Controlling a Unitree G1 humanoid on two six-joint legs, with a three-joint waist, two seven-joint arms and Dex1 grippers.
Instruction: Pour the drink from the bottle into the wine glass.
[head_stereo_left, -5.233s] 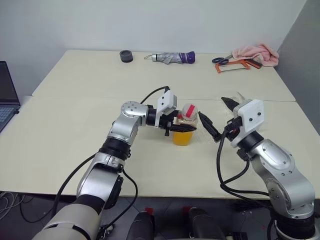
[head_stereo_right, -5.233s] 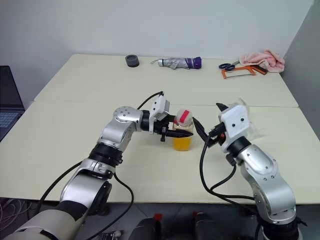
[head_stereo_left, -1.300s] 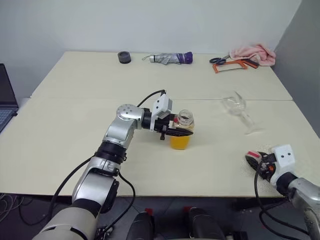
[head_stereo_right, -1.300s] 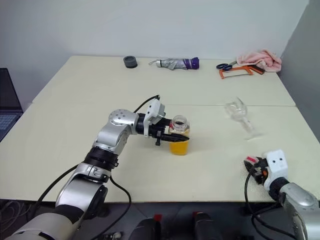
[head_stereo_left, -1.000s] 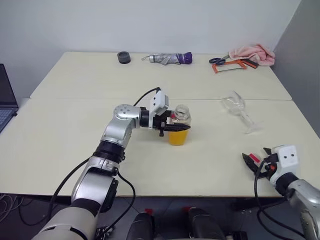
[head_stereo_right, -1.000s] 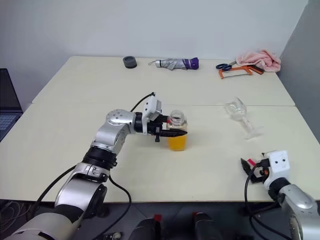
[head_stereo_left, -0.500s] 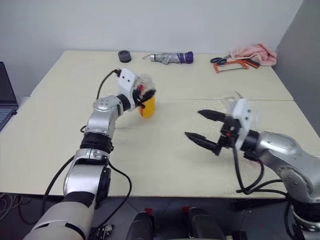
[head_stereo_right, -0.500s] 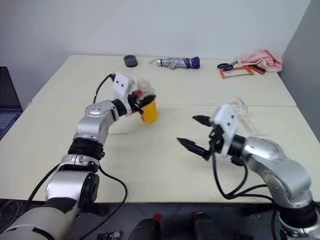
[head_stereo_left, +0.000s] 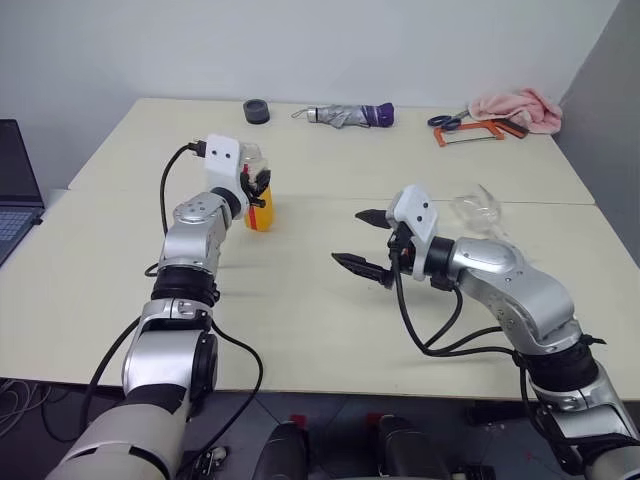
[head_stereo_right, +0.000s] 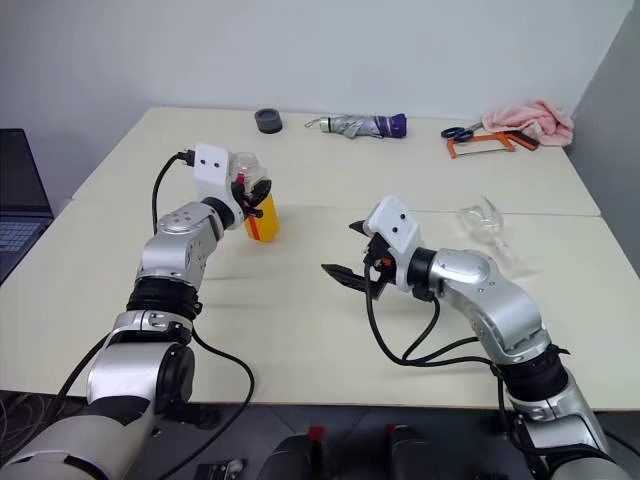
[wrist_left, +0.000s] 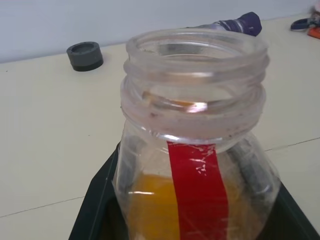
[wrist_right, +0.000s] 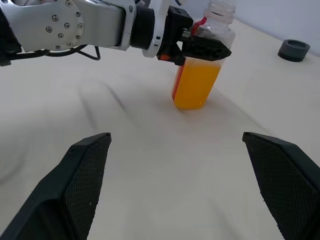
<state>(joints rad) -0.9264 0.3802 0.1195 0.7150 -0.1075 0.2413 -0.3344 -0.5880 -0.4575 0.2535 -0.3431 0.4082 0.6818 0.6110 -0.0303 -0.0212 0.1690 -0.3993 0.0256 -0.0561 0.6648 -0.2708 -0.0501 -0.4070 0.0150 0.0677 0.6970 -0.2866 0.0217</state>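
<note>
orange drink (wrist_right: 196, 84) fills the uncapped bottle (wrist_right: 202, 65), left pincer (wrist_right: 206, 49) clamping it.

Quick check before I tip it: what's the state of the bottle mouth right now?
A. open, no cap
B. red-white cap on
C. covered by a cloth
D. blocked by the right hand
A: the left wrist view shows the bottle with its threaded mouth bare and open.

Along the table's (head_stereo_left: 120, 290) far edge: dark ring (head_stereo_left: 257, 111), folded umbrella (head_stereo_left: 345, 115), scissors (head_stereo_left: 445, 121), pink cloth (head_stereo_left: 515, 105).
</note>
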